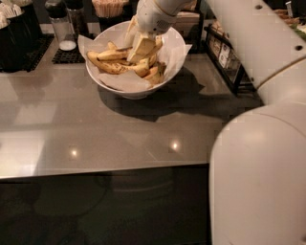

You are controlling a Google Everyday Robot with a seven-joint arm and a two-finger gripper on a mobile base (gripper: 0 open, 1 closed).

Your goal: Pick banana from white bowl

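The white bowl (125, 91) stands at the back of the grey counter, lined with crinkled white paper (89, 44) that sticks up past its rim. Several yellow, brown-spotted bananas (113, 64) lie in it. My gripper (143, 49) reaches down from above into the middle of the bowl and is in among the bananas, touching the ones at the centre. My white arm fills the right side of the view.
Behind the bowl a glass shaker (61, 27) stands on a black mat (69, 55), with dark containers (19, 28) at the left and a cup of sticks (110, 8). A black rack (228, 56) stands at the right. The counter's front edge (105, 168) runs below.
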